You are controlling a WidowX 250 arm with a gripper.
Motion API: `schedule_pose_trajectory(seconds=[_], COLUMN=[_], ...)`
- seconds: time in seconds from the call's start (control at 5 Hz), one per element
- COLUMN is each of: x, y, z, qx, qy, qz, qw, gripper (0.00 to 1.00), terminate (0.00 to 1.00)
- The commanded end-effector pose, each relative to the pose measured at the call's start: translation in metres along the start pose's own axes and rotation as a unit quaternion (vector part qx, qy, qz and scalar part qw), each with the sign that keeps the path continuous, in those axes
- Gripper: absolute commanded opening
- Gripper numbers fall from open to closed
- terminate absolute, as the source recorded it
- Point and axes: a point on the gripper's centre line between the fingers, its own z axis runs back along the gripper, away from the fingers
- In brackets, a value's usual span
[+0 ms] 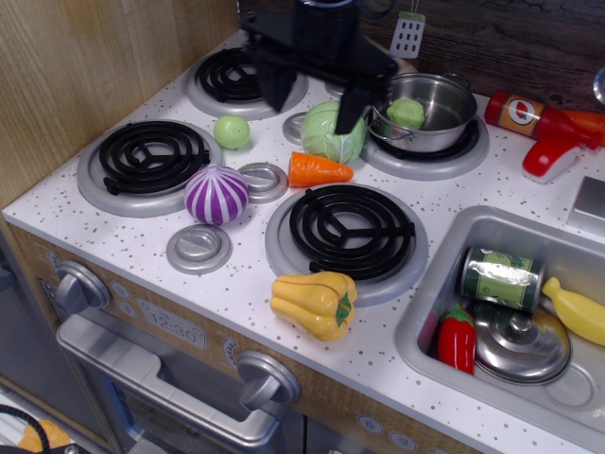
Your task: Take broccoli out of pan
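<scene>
The broccoli [406,113], a small lumpy green lump, lies inside the shiny steel pan [442,135] on the back right burner. My black gripper [315,104] hangs open and empty just left of the pan, above the pale green cabbage [331,137]. Its left finger [281,95] hangs over the back left burner and its right finger [351,112] is close to the pan's left rim. The gripper body hides most of the cream cylinder behind the pan.
A light-green ball [232,130], a carrot [319,170], a purple onion [216,195] and a yellow pepper [315,305] lie on the stove top. A red ketchup bottle [544,123] lies right of the pan. The sink [427,284] holds a can, a lid, a red pepper and a banana.
</scene>
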Motion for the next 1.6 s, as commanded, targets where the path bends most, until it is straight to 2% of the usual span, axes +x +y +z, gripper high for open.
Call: schedule_pose_trajectory(seconds=[0.0,0.2,0.4,0.6,1.0,1.4], x=[0.042,0.061,0.079,0.092,0.109,0.119], y=[-0.015,-0.028,-0.041,-0.047,-0.049,-0.048], z=[-0.005,-0.015,-0.022,-0.040,-0.063,-0.085], qx=[-0.032,-0.032,-0.048,-0.056,-0.069,-0.087], qy=[-0.032,-0.072,-0.084,-0.106,-0.123,-0.123], qz=[-0.008,-0.008,-0.014,-0.029,-0.050,-0.061], qw=[0.9990,0.9968,0.9952,0.9924,0.9886,0.9867], gripper=[1.00,1.00,1.00,1.00,1.00,1.00], terminate=[0.00,0.00,0.00,0.00,0.00,0.00])
